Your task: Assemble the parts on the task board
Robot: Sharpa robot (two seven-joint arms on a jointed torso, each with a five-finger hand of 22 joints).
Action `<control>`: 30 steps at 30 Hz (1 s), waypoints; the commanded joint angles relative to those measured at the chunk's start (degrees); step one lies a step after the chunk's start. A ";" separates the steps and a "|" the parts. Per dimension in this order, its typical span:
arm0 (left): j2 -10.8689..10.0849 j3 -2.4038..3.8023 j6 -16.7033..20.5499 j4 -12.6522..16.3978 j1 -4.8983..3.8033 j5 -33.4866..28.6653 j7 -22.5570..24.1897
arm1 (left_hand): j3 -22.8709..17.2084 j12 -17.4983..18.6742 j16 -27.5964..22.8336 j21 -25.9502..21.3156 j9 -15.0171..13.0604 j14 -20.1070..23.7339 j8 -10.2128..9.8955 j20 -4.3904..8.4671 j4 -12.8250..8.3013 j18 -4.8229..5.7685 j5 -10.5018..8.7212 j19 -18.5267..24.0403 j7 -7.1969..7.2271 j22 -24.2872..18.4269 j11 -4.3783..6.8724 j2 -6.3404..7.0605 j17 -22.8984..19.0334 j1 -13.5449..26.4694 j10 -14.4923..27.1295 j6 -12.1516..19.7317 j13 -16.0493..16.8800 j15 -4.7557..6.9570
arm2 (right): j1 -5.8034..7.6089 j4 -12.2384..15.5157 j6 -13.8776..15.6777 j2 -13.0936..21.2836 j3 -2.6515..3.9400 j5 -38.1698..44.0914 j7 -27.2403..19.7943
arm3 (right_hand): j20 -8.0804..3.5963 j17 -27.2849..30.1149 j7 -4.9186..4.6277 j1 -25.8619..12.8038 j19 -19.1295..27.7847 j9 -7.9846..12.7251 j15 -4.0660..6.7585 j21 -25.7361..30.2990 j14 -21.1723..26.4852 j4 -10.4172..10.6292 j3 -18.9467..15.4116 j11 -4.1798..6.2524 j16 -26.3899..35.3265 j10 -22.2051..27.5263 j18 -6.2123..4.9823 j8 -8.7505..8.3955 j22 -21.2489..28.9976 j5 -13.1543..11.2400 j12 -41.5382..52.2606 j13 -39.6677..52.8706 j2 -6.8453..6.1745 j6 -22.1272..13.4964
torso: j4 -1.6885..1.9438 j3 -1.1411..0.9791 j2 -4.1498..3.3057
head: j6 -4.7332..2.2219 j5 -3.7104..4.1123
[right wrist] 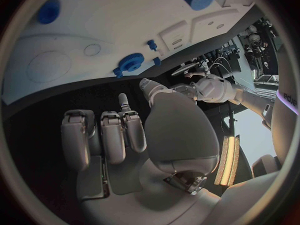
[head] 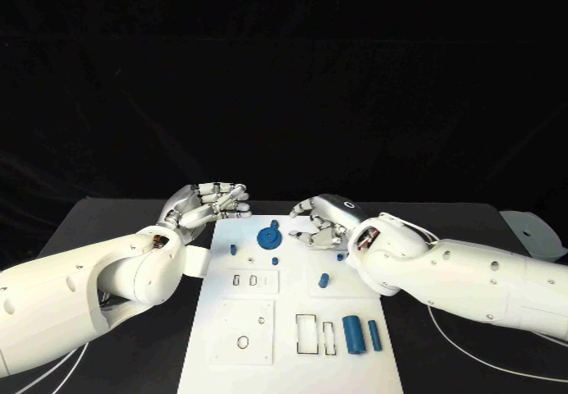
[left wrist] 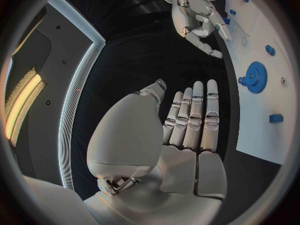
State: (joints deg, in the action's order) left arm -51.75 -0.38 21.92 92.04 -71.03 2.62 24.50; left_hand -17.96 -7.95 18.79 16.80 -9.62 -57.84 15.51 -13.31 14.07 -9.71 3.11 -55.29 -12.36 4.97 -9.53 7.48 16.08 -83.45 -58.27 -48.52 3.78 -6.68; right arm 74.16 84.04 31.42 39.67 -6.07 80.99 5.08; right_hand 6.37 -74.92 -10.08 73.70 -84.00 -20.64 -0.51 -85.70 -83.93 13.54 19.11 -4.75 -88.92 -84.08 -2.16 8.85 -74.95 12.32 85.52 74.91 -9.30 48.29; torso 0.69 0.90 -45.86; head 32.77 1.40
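Glossy white arm shells, silver segmented fingers, thin white cables trailing.

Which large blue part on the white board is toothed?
The round blue gear, near the white task board's far end, between the two hands. The small blue gear beside it is toothed too; the other blue parts, such as the thick blue cylinder, are smooth.
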 commanded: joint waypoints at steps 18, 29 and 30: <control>0.06 0.02 -2.10 -0.79 -0.04 -0.17 0.79 | -0.41 0.51 -0.35 -0.44 -0.09 0.18 -0.41 0.03 -0.14 -0.83 0.04 -0.30 -0.57 -0.14 -0.31 0.14 0.24 0.20 -0.30 0.36 0.04 -0.40 | 0.70 1.92 -13.10 18.69 0.19 -13.54 -15.86 | 0.27 -11.93 0.21 5.31 -4.38 1.21 -0.16 -1.97 -5.40 -4.94 1.66 -0.16 -0.37 -1.67 1.45 -0.41 -12.65 -1.22 -0.53 10.17 -2.59 1.17 | -1.49 -0.67 0.28 | 0.34 0.32; 0.41 0.01 -2.27 -1.06 -0.02 -0.17 0.79 | -0.43 0.56 -0.38 -0.47 -0.10 0.20 -0.41 0.03 -0.18 -0.83 0.04 -0.29 -0.55 -0.16 -0.30 0.19 0.28 0.18 -0.35 0.36 0.05 -0.40 | -1.45 -3.47 -10.85 14.11 0.12 -13.08 -13.96 | 0.35 -11.99 -0.04 5.54 -4.21 1.52 -0.32 -1.71 -5.41 -5.28 1.95 -0.38 -0.39 -1.66 1.37 -0.81 -12.40 -0.87 -0.53 10.18 -2.53 0.66 | -0.98 -0.47 0.18 | 0.65 0.73; 0.43 0.01 -2.28 -1.09 -0.02 -0.17 0.79 | -0.43 0.57 -0.39 -0.47 -0.10 0.21 -0.41 0.03 -0.18 -0.83 0.04 -0.29 -0.55 -0.17 -0.30 0.18 0.29 0.19 -0.36 0.36 0.05 -0.40 | -1.57 -3.84 -10.44 13.69 0.12 -13.05 -13.68 | 0.36 -11.99 -0.06 5.52 -4.19 1.54 -0.33 -1.69 -5.41 -5.27 1.98 -0.40 -0.39 -1.67 1.37 -0.83 -12.38 -0.85 -0.52 10.19 -2.49 0.64 | -0.92 -0.51 0.19 | 0.70 0.70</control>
State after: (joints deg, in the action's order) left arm -51.45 -0.40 20.84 90.94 -71.01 2.61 24.63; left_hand -18.12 -7.66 18.78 16.57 -9.66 -57.63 15.27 -13.31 13.90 -9.71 3.11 -55.29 -12.36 4.87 -9.74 7.48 16.30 -83.45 -58.48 -48.53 3.78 -6.89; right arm 72.71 80.61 20.65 53.66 -5.95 67.53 -9.10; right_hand 6.37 -74.90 -9.84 78.51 -84.01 -19.15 -0.51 -87.70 -83.93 8.59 21.18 -4.74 -89.14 -84.08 -1.24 8.39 -74.93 11.20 84.84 74.91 -11.85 49.13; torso -0.46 0.37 -45.64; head 33.37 2.11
